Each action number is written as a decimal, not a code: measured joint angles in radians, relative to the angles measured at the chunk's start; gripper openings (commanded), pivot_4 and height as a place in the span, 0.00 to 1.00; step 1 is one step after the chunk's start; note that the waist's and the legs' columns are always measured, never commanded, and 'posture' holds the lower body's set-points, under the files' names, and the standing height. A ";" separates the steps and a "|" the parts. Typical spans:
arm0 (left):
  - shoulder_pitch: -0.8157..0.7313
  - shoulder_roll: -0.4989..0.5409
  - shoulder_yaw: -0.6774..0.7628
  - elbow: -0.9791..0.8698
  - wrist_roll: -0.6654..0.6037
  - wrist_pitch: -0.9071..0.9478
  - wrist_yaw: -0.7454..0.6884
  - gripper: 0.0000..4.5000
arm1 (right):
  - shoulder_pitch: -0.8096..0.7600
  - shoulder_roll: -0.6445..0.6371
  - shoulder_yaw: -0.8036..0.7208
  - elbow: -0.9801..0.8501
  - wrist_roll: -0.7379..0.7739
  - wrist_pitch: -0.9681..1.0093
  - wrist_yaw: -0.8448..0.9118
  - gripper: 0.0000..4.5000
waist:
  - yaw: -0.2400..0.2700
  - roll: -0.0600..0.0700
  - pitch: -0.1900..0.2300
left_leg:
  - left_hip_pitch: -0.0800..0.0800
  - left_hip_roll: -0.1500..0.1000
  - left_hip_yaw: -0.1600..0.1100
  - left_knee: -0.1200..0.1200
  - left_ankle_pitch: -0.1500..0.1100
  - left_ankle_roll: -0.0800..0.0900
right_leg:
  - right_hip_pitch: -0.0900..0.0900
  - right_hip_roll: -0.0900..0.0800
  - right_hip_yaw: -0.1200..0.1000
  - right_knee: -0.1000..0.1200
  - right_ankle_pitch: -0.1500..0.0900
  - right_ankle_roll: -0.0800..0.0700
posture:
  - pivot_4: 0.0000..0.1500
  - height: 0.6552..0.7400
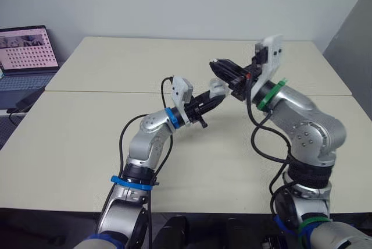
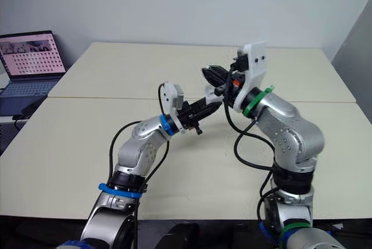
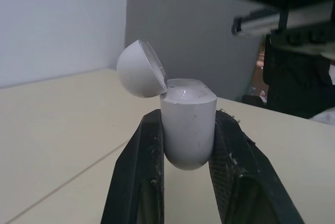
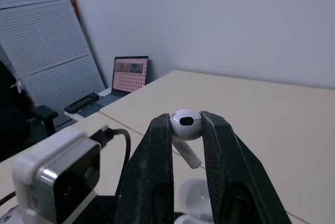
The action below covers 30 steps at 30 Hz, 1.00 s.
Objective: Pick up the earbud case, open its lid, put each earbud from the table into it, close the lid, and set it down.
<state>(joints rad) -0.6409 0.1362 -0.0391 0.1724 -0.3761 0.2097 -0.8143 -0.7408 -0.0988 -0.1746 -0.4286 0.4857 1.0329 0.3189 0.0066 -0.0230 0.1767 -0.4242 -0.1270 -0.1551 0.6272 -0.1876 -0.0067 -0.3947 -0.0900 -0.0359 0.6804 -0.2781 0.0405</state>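
We see the left claw (image 3: 187,120) clamped on the white earbud case (image 3: 188,137). Its two black fingers press the case's lower sides and hold it upright in the air above the table (image 1: 116,68). The case's lid (image 3: 137,69) is swung open on its hinge and tilted back, baring the top of the body. The right claw (image 4: 186,120) grips a white earbud (image 4: 184,126) by its round head, with the stem pointing toward the case. The earbud hangs just above the open case, apart from it. Both claws meet over the middle of the table. We also note an open laptop (image 1: 26,51) beyond the table's left edge.
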 measured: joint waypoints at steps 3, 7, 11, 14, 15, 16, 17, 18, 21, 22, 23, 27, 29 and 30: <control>-0.025 0.001 0.007 0.029 0.000 -0.011 -0.001 0.17 | 0.000 0.026 0.002 0.000 0.006 0.002 -0.058 0.09 | -0.004 0.000 0.000 | 0.000 0.000 0.000 0.000 -0.001 0.002 | -0.001 0.000 0.000 0.000 0.000 0.000 | 1.00 1.00; -0.044 0.001 0.007 0.050 0.000 -0.026 -0.003 0.17 | 0.006 0.023 0.000 0.000 0.019 0.011 -0.085 0.09 | -0.010 0.000 0.000 | 0.000 0.000 0.000 -0.001 -0.001 0.001 | -0.001 0.000 0.000 0.001 0.000 0.000 | 1.00 1.00; -0.046 0.001 0.007 0.064 0.000 -0.038 -0.003 0.17 | 0.016 0.024 -0.003 -0.001 0.057 0.039 -0.104 0.09 | -0.015 0.000 0.000 | 0.000 0.000 0.000 -0.001 -0.001 0.002 | -0.001 0.000 0.000 0.001 0.000 0.000 | 1.00 1.00; -0.046 0.001 0.007 0.064 0.000 -0.041 -0.002 0.17 | 0.019 0.017 -0.002 -0.003 0.083 0.048 -0.109 0.09 | -0.017 0.000 0.000 | 0.000 0.000 -0.001 -0.001 -0.001 0.002 | -0.001 0.000 0.000 0.001 0.000 0.000 | 1.00 1.00; -0.046 0.001 0.007 0.064 0.000 -0.041 -0.002 0.17 | 0.023 0.015 0.000 -0.006 0.088 0.049 -0.110 0.09 | -0.017 0.000 0.000 | 0.000 0.000 -0.001 -0.001 -0.001 0.002 | -0.001 0.000 0.000 0.001 0.000 0.000 | 1.00 1.00; -0.047 0.001 0.007 0.065 0.000 -0.042 -0.002 0.17 | 0.026 0.013 0.001 -0.007 0.088 0.049 -0.112 0.09 | -0.018 0.000 0.000 | 0.000 0.000 -0.001 -0.001 -0.001 0.002 | -0.001 0.000 0.000 0.001 0.000 0.000 | 1.00 1.00; -0.047 0.001 0.007 0.065 0.000 -0.042 -0.002 0.17 | 0.028 0.010 0.001 -0.007 0.089 0.050 -0.114 0.09 | -0.018 0.000 0.000 | 0.000 0.000 -0.001 -0.001 -0.001 0.002 | -0.001 0.000 0.000 0.001 0.000 0.000 | 1.00 1.00; -0.050 0.001 0.007 0.067 0.000 -0.042 -0.002 0.17 | 0.030 0.004 0.002 -0.007 0.090 0.050 -0.117 0.09 | -0.018 0.000 0.000 | 0.000 0.000 -0.001 -0.001 -0.001 0.002 | -0.001 0.000 0.000 0.001 0.000 0.000 | 1.00 1.00; -0.059 0.002 0.007 0.073 0.000 -0.042 -0.003 0.17 | 0.038 -0.007 0.010 -0.011 0.096 0.047 -0.120 0.09 | -0.021 0.000 0.000 | 0.000 0.000 -0.001 -0.001 -0.001 0.002 | -0.001 0.000 0.000 0.001 0.000 0.000 | 1.00 1.00; -0.059 0.003 0.006 0.075 0.000 -0.042 -0.005 0.17 | 0.040 -0.011 0.013 -0.014 0.097 0.046 -0.119 0.09 | -0.022 0.000 0.000 | 0.000 0.000 -0.001 -0.001 -0.001 0.002 | -0.001 0.000 0.000 0.001 0.000 0.000 | 1.00 1.00; -0.059 0.004 0.006 0.076 0.000 -0.042 -0.006 0.17 | 0.043 -0.012 0.015 -0.014 0.098 0.044 -0.120 0.09 | -0.022 0.000 0.000 | 0.000 0.000 -0.001 -0.001 -0.001 0.002 | -0.001 0.000 0.000 0.001 0.000 0.000 | 1.00 1.00; -0.060 0.006 0.006 0.082 0.000 -0.042 -0.010 0.17 | 0.047 -0.017 0.024 -0.014 0.098 0.038 -0.120 0.09 | -0.023 0.000 0.000 | 0.000 0.000 -0.001 -0.001 -0.001 0.003 | -0.001 0.000 0.000 0.001 0.000 0.000 | 1.00 1.00; -0.060 0.006 0.006 0.082 0.000 -0.042 -0.012 0.17 | 0.048 -0.018 0.030 -0.014 0.097 0.032 -0.121 0.09 | -0.024 0.000 0.000 | 0.000 0.000 -0.001 -0.001 -0.001 0.003 | -0.001 0.000 0.000 0.001 0.000 0.000 | 1.00 1.00; -0.060 0.006 0.006 0.082 0.000 -0.042 -0.012 0.17 | 0.048 -0.018 0.034 -0.014 0.097 0.030 -0.121 0.09 | -0.024 0.000 0.000 | 0.000 0.000 -0.001 -0.001 -0.001 0.003 | -0.001 0.000 0.000 0.001 0.000 0.000 | 1.00 1.00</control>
<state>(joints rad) -0.7008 0.1418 -0.0330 0.2548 -0.3759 0.1678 -0.8264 -0.6923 -0.1170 -0.1410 -0.4426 0.5829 1.0624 0.1981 -0.0171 -0.0226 0.1765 -0.4242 -0.1268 -0.1558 0.6257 -0.1891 -0.0040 -0.3960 -0.0897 -0.0361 0.6814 -0.2779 0.0409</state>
